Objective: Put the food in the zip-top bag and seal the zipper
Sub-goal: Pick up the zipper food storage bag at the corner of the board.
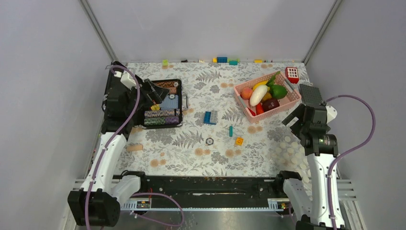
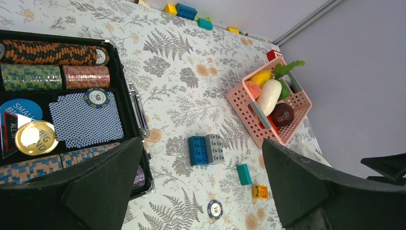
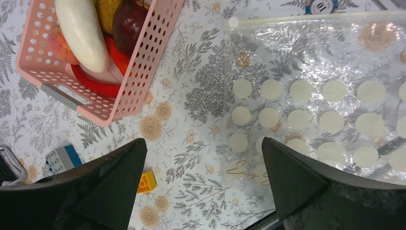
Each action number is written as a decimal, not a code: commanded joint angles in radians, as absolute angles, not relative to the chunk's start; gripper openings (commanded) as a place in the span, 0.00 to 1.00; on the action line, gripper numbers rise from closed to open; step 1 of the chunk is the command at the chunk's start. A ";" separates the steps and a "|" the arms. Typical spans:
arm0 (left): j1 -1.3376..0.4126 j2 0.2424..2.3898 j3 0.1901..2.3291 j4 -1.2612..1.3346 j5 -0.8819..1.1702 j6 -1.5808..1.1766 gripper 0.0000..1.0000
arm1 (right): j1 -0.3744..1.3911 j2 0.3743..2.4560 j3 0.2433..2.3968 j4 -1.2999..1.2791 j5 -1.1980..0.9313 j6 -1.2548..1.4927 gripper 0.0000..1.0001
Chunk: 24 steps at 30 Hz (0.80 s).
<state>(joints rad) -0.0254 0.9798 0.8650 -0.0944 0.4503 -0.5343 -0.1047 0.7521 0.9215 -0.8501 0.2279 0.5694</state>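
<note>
All the food is heaped in the pink basket (image 1: 243,104) at the far right of the worktop (image 1: 191,158). A white radish (image 1: 257,95) lies across the top, with a green pepper (image 1: 279,91) and a yellow banana (image 1: 261,84) behind it. A peach (image 1: 246,93) sits at the left end, and a dark red piece (image 1: 271,104) and a red chilli (image 3: 95,87) are lower down. The zip-top bag (image 3: 311,96), clear with white dots printed on it, lies flat on the worktop on the near side of the basket, with a strip of bare worktop between them. Its zipper (image 3: 306,18) runs straight along the edge that faces the right side of the worktop, close to a lone poker chip (image 3: 321,5); whether that strip is pressed closed I cannot tell. The right claw (image 3: 202,143) hangs above the gap between basket and bag, its fingers spread wide and holding nothing. Over on the other side the left claw (image 2: 201,143) is likewise released, hovering at the edge of the open black case (image 2: 119,81), with blue and grey bricks (image 2: 206,149) on the worktop beyond it.
</note>
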 commanded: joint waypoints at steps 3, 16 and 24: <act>-0.025 0.957 0.845 -0.010 0.490 -0.516 0.99 | -0.100 0.699 0.928 -0.808 0.336 0.498 0.98; -0.025 0.937 0.757 0.113 0.541 -0.539 0.99 | -0.167 1.159 0.839 -0.688 0.229 0.439 0.98; -0.025 0.937 0.749 0.118 0.535 -0.534 0.99 | -0.243 1.417 0.813 -0.540 0.176 0.400 0.98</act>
<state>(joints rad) -0.0254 0.9504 0.7582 0.0452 0.5121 -0.5331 -0.2272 1.3563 0.8036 -0.6334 0.2092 0.4267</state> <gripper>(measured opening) 0.985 0.984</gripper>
